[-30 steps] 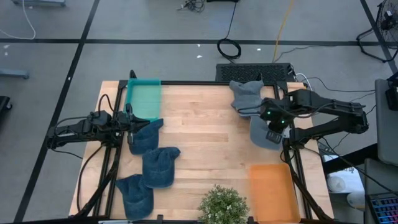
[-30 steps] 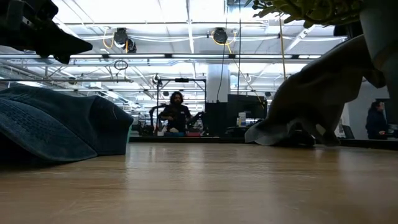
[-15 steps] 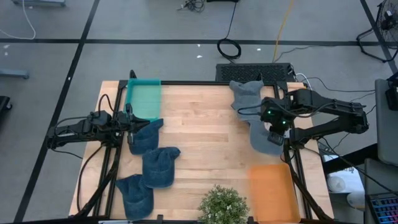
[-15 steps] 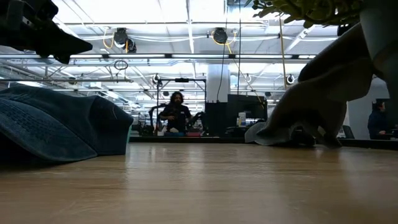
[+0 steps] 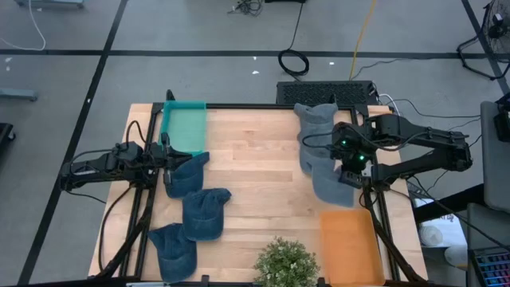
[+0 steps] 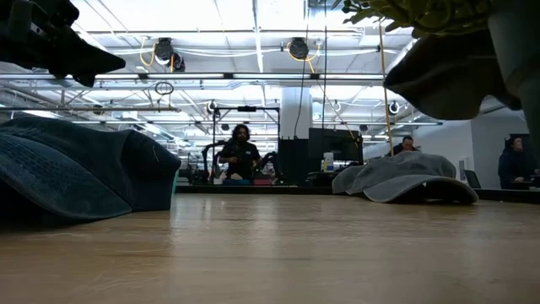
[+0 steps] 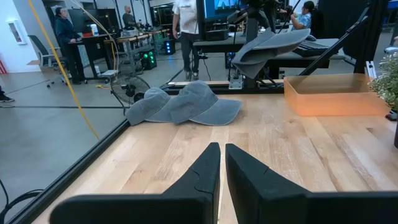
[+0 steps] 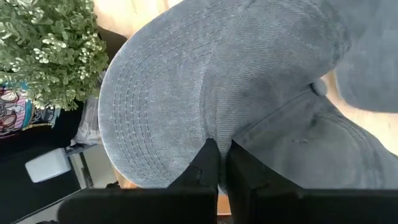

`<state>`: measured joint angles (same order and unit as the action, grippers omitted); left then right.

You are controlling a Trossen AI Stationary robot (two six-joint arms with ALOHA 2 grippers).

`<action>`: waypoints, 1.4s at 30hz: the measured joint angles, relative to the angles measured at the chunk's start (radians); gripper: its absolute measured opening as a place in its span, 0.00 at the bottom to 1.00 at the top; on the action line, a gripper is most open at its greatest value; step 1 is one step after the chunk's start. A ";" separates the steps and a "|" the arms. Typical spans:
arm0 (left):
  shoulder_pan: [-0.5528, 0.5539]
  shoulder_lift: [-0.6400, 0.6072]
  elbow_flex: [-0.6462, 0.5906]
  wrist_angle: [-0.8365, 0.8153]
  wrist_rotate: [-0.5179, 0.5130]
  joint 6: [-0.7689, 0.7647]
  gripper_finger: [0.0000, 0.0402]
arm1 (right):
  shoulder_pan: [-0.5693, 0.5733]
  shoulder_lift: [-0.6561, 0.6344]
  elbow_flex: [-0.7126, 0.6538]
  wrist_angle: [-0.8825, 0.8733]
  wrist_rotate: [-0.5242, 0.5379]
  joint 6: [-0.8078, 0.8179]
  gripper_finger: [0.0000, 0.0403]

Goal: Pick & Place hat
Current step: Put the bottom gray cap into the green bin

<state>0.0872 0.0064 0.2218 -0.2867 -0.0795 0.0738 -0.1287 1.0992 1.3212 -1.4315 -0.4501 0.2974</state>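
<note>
The hat's place is what has changed: my right gripper (image 5: 344,169), right of centre in the high view, now carries a grey hat (image 5: 331,182) clear of the table (image 5: 263,171), and a second ago that hat already hung from it. In the low view it hangs as a dark shape (image 6: 439,84) in the upper right of the frame with daylight under it, while half a second back it hung lower in the frame. My fingers (image 8: 208,163) are pinched together on a fold of the cloth just behind the brim, as the right wrist view shows in its lower middle.

Moving it has uncovered the other grey hats (image 5: 316,127) at the upper right of the high view; they lie flat on the table, and in the low view they sit (image 6: 405,179) at right of centre, apart from the one I hold.

From above, the hat has drifted down and slightly left in the picture. So the pick looks done and the carry is under way. The grip is on a thin fold, so I reckon a quick swing could let it slip.

My left gripper (image 7: 221,163) waits at the left edge of the high view beside the blue hats (image 5: 191,203) and the teal bin (image 5: 185,127), fingers nearly closed with a thin gap, holding nothing.
</note>
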 joint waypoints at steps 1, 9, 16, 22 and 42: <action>0.000 0.000 0.000 0.000 0.000 0.000 0.08 | 0.000 0.000 0.000 0.004 0.000 -0.004 0.00; 0.000 0.000 0.000 0.000 0.000 0.000 0.08 | 0.000 0.000 0.000 0.056 0.002 -0.085 0.00; 0.000 0.000 0.000 0.000 0.000 0.000 0.08 | 0.000 0.000 0.000 0.190 0.009 -0.186 0.00; 0.000 0.000 0.000 0.000 0.000 0.000 0.08 | -0.001 0.000 -0.001 0.299 0.041 -0.273 0.00; 0.000 0.000 0.000 0.000 0.000 0.000 0.08 | -0.003 0.001 -0.171 0.777 0.718 -0.525 0.00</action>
<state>0.0872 0.0067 0.2218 -0.2867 -0.0795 0.0738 -0.1322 1.1000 1.1501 -0.6545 0.2682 -0.2280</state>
